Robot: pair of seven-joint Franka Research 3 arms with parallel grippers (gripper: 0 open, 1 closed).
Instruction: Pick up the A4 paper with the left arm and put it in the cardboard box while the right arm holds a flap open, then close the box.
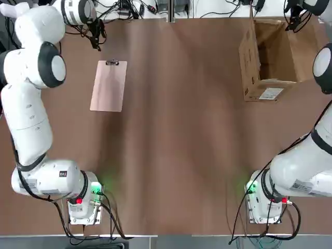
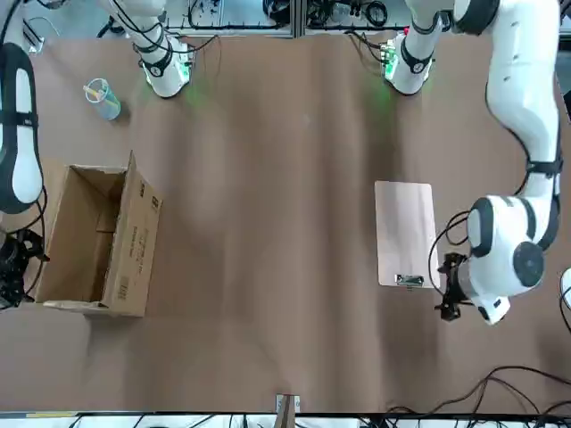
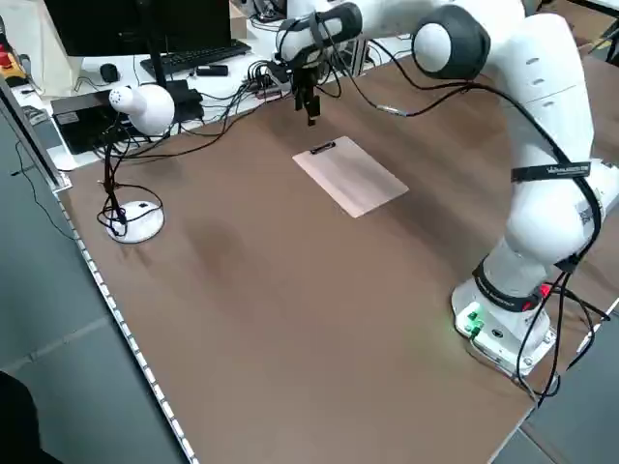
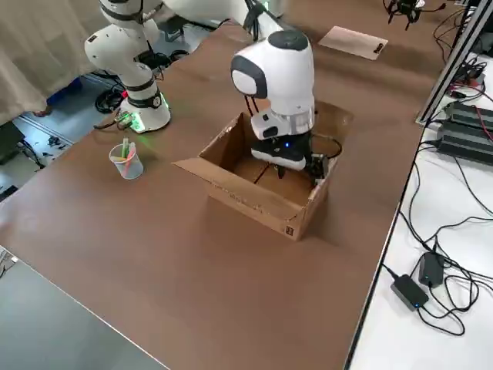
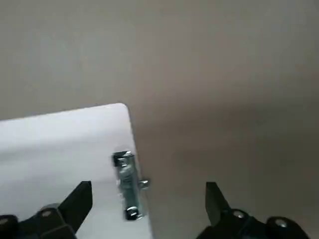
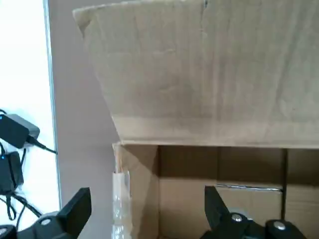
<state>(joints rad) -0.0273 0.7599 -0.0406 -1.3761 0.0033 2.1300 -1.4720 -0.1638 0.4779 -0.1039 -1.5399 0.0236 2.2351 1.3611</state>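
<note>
The A4 paper (image 1: 108,87) lies flat on the left half of the table, its dark clip (image 1: 112,63) at the far short end. My left gripper (image 1: 96,42) hovers open just beyond that clip end. In the left wrist view the clip (image 5: 127,185) sits between the spread fingers (image 5: 79,200). The cardboard box (image 1: 270,58) stands open at the far right, one long flap (image 1: 250,49) upright and a white label (image 1: 271,93) on its near end. My right gripper (image 1: 293,21) is open above the box's far edge, looking down at a flap (image 6: 199,74).
A clear plastic cup (image 2: 103,98) holding small items stands on the table's right side, nearer the robot than the box. Cables (image 1: 124,9) run along the far table edge. A white round device on a stand (image 3: 135,108) sits on the table's far left corner.
</note>
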